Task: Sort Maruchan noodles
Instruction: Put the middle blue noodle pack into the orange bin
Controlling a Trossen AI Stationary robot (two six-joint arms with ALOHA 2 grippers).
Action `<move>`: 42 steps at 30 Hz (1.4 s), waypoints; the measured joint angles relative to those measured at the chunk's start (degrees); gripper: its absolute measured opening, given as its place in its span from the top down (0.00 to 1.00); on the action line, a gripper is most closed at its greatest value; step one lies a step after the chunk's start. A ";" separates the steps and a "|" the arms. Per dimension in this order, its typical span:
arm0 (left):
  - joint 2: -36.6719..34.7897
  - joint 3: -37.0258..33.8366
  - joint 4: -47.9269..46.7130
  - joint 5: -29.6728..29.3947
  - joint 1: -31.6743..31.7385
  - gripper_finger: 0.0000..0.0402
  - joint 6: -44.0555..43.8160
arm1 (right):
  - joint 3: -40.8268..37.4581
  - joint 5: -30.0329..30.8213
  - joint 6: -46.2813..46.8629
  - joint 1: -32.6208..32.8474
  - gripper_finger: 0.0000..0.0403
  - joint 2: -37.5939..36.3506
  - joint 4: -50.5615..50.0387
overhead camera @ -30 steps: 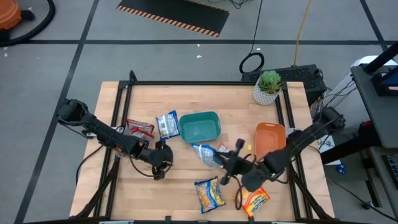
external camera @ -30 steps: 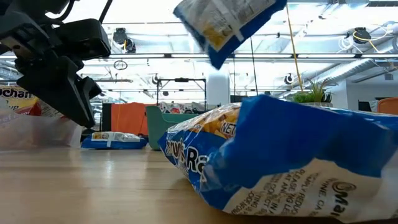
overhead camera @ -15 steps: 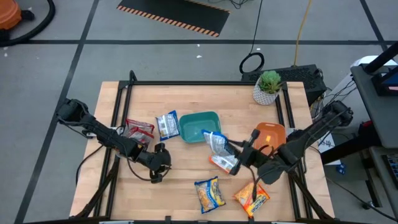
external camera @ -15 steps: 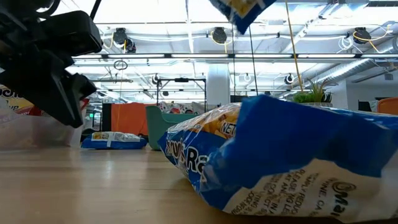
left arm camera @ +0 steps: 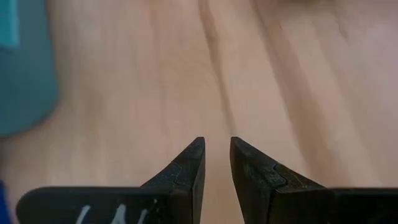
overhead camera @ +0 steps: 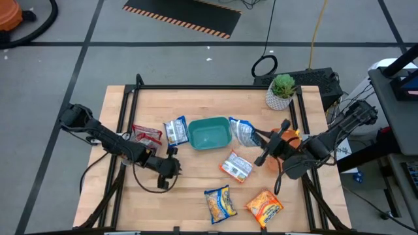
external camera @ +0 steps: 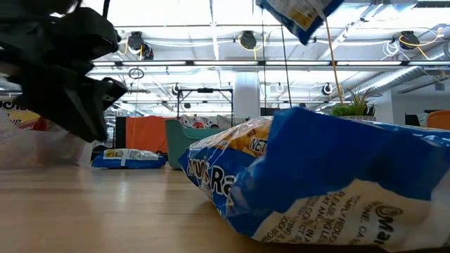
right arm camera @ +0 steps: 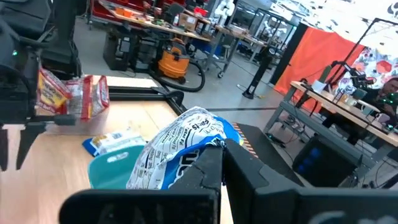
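Lifted off the middle of the tabletop, the blue-and-white noodle packet point(overhead camera: 243, 131) has travelled toward the far edge and now hangs in the air just beside the teal bin point(overhead camera: 210, 132), on the bin's side facing the right edge. The right gripper point(overhead camera: 259, 138) has its fingers clamped together on one end of the wrapper, so the packet dangles and folds under its own weight; the right wrist view shows the crinkled, glossy film point(right arm camera: 180, 146) bulging above the fingers. Carried this high, it is probably meant to be dropped in the orange tray, while another blue packet point(overhead camera: 176, 130) lies at the bin's other side.

A white-and-orange packet point(overhead camera: 236, 166), uncovered by that lift, lies flat near the table's centre. Nearer the front edge rest a blue-and-yellow packet point(overhead camera: 220, 203) and an orange packet point(overhead camera: 264, 206), both puffy, wrinkled pillows of thin plastic. A dark red packet point(overhead camera: 147, 136) sits by the left edge.

The orange tray point(overhead camera: 291, 134), smooth and shallow, lies near the right edge, mostly under the right arm. The left gripper point(overhead camera: 170, 167) has turned slightly in place, down close to bare wood left of centre with its fingers point(left arm camera: 189, 163) slightly apart and nothing between them, apparently waiting. A potted plant point(overhead camera: 281, 91) stands at the far right corner.
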 joint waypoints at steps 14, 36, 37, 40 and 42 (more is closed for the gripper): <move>0.00 0.00 3.24 -0.04 15.93 0.80 12.92 | -3.06 -0.19 18.81 -2.38 1.00 -5.09 -14.00; 0.00 0.00 2.88 1.14 20.92 0.80 12.20 | -3.12 -23.54 65.79 -11.58 1.00 -5.45 -56.04; 0.00 0.00 2.76 1.14 20.92 0.80 12.20 | -3.12 -24.32 67.52 -11.58 1.00 -5.45 -57.60; 0.00 0.00 2.70 1.14 20.92 0.80 12.14 | -3.12 -25.82 71.06 -11.57 1.00 -5.45 -60.77; 0.00 0.00 2.67 1.14 20.92 0.80 12.06 | -3.12 -27.41 72.90 -11.51 1.00 -5.40 -62.48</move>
